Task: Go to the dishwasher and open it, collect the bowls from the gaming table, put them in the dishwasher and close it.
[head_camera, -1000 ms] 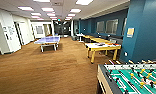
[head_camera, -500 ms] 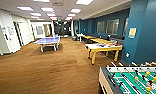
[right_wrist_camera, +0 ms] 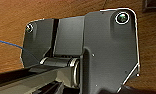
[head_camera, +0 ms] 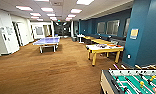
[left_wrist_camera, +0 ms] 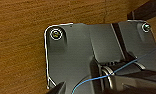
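Observation:
The table-football table (head_camera: 107, 80) stands at the lower right of the head view, with a green field, rods and small yellow and dark figures. Only its near corner shows, and I make out no bowls on that part. The dishwasher is out of view. Both wrist views look down past the robot's own dark plate onto brown carpet (left_wrist_camera: 19, 37); a thin blue cable (left_wrist_camera: 134, 63) runs across the left one.
Open brown carpet (head_camera: 56, 70) stretches ahead. A blue ping-pong table (head_camera: 47, 41) stands at mid-left. A yellow-legged table (head_camera: 104, 50) with small items stands at the right, beside a blue wall (head_camera: 146, 37). More tables line that wall.
The whole head view has shifted a little: the table-football table sits slightly lower in the picture than a second ago. The room's things stay put.

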Available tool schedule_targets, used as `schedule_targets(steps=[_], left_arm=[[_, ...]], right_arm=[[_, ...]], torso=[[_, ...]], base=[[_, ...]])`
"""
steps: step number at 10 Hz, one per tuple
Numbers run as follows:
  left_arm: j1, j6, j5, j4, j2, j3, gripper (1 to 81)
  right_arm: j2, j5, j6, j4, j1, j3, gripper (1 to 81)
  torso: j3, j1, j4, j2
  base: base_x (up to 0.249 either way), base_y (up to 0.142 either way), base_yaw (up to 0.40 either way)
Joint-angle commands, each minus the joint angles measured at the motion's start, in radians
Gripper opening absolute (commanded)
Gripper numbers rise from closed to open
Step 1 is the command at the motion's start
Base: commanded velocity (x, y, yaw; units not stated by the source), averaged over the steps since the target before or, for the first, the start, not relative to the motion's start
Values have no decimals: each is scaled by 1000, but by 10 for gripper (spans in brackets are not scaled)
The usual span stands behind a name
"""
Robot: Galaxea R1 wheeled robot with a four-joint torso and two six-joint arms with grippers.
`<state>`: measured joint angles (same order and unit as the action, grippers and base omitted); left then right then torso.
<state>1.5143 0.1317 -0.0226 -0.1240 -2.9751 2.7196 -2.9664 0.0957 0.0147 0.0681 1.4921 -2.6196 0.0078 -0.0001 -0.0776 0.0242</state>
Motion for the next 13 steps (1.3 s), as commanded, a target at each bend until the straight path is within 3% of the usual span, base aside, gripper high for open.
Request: schedule_targets(steps=[1, 13], left_arm=[[-53, -3, 52, 1, 5, 3, 811], [-53, -3, 52, 3, 5, 3, 811]], right_arm=[[4, 53, -4, 4, -60, 3, 811], [-1, 53, -4, 4, -62, 4, 811]], torso=[[0, 0, 0, 0], [0, 0, 0, 1]], base=[[192, 0, 0], [191, 5, 0]])
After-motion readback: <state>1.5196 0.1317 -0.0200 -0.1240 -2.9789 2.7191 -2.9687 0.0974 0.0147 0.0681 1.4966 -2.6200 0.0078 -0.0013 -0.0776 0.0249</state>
